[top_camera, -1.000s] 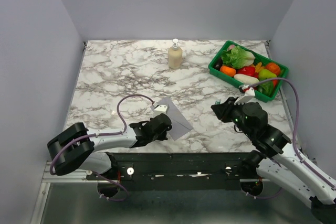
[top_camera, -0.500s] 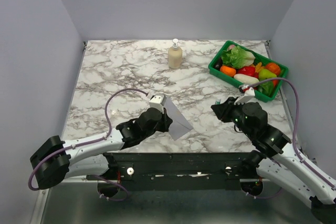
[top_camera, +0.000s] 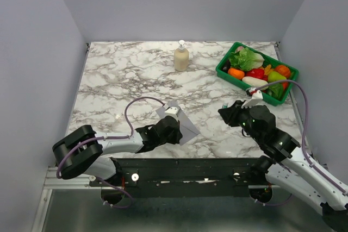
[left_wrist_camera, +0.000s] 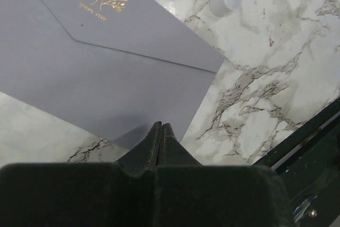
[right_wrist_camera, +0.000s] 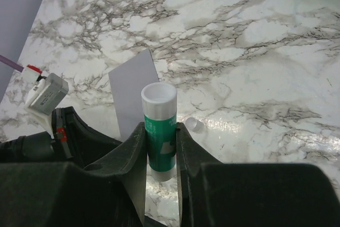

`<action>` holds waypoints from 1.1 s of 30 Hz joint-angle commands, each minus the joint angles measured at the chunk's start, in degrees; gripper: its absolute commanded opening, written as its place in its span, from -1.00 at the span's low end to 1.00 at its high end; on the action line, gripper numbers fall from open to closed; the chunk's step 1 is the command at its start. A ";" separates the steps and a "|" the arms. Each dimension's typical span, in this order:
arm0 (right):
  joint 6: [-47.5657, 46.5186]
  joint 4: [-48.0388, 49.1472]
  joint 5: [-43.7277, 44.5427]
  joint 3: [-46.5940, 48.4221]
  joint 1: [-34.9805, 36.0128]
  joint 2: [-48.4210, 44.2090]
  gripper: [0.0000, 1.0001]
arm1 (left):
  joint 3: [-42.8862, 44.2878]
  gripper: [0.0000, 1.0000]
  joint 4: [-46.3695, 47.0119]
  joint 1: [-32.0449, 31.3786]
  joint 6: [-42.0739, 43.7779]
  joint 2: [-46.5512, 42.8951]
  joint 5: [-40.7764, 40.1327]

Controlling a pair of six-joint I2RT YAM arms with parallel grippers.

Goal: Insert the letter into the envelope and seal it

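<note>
The envelope (left_wrist_camera: 106, 78) is lying flat with its flap folded over on the marble table (top_camera: 119, 74), nearer the arms than the bottle (top_camera: 181, 57). The left gripper (left_wrist_camera: 161, 131) is pointing at the envelope's near edge, fingers pressed together. The right gripper (right_wrist_camera: 159, 150), nearer than the bottle and to its right, is clamping an uncapped glue stick (right_wrist_camera: 159, 120). Left of the bottle, marble is running open to the grey wall (top_camera: 32, 52).

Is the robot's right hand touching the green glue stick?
Touching. The right wrist view shows the right hand holding the glue stick, a finger pressed against each side.
</note>
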 commanded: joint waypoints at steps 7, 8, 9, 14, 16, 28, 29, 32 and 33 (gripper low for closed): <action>0.24 1.07 1.60 -1.23 0.07 -0.33 -0.99 | -2.45 -1.00 -13.59 -0.17 -6.47 -1.51 -7.14; 0.24 1.07 1.60 -1.15 0.07 -0.16 -0.99 | -2.45 -1.00 -14.30 -0.08 -6.91 -1.77 -7.68; 0.24 1.07 1.52 -1.15 0.07 -0.07 -0.99 | -2.63 -1.00 -14.83 -0.08 -7.27 -1.86 -8.12; -0.11 0.99 1.60 -1.23 0.07 0.02 -0.99 | -2.80 -1.00 -17.55 0.71 -9.20 -2.12 -9.79; -0.11 0.99 1.69 -1.41 0.07 -0.24 -0.99 | -2.89 -1.00 -18.95 1.15 -9.38 -2.91 -10.58; -0.29 0.72 2.22 -1.59 0.07 -0.95 -0.99 | 0.88 -1.00 -15.37 6.16 -0.25 -10.55 -9.18; -0.29 0.63 2.31 -1.67 0.07 -0.95 -0.99 | 1.15 -1.00 -14.66 6.16 1.07 -11.17 -8.83; -0.37 0.63 2.66 -1.94 0.07 -0.69 -0.99 | 2.03 -1.00 -12.11 6.07 2.92 -13.90 -7.60; -0.37 0.63 2.83 -2.29 0.07 -0.42 -0.99 | 2.21 -1.00 -11.58 6.16 3.27 -14.42 -7.42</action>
